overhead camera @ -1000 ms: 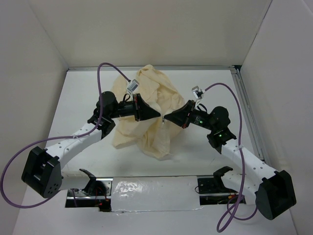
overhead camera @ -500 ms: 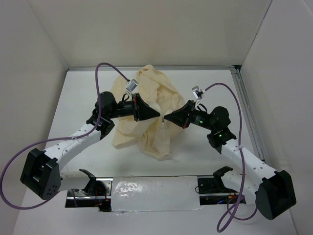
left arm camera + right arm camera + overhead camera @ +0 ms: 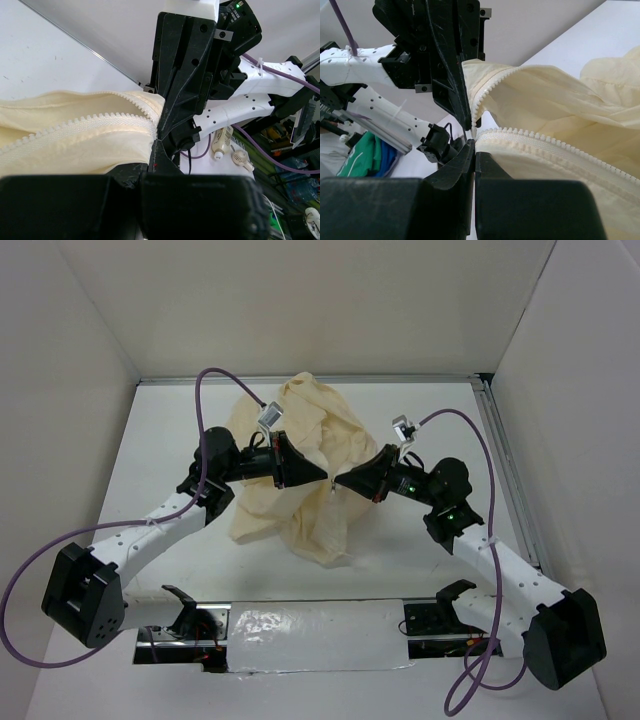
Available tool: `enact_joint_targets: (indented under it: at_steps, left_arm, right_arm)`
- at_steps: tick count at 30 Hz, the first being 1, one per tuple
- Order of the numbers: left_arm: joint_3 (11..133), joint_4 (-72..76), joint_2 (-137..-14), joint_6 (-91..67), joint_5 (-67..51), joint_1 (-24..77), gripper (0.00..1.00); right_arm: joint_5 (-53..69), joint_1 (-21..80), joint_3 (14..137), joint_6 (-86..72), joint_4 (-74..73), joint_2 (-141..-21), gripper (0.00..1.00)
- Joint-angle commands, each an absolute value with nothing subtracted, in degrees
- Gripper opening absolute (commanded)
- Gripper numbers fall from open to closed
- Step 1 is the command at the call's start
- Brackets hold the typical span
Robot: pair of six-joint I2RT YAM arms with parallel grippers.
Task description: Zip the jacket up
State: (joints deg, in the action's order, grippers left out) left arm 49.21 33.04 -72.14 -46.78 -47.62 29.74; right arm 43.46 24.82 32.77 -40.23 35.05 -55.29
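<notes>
Stillness is marking this moment: the wrinkled, pale cream-yellow fabric jacket [image 3: 310, 420] is lying heaped on the white tabletop [image 3: 170, 430], and neither arm is shifting from a second ago. The black left gripper [image 3: 326, 478] and black right gripper [image 3: 340, 481] are each clenching a toothed zipper edge [image 3: 100, 122] (tips nearly touching), so zipping is seemingly pausing at alignment.

- Bright, even light from above; soft faint shadows on the table [image 3: 150, 440]
- Glare on the near foil strip [image 3: 310, 625]
- Wrist views' near foreground dark, blurred
</notes>
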Motion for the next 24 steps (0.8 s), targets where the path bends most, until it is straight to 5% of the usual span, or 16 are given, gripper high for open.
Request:
enact_joint_targets:
  at_steps: [1, 24]
  left_arm:
    - [49.7, 36.2, -70.4, -46.0, -48.5, 30.0, 0.0]
    - [49.8, 35.9, -70.2, -46.1, -48.4, 30.0, 0.0]
  right_arm:
    - [43.2, 25.2, 36.1, -40.3, 38.1, -55.7, 0.0]
    - [41.1, 25.8, 34.5, -38.8, 36.2, -54.3, 0.0]
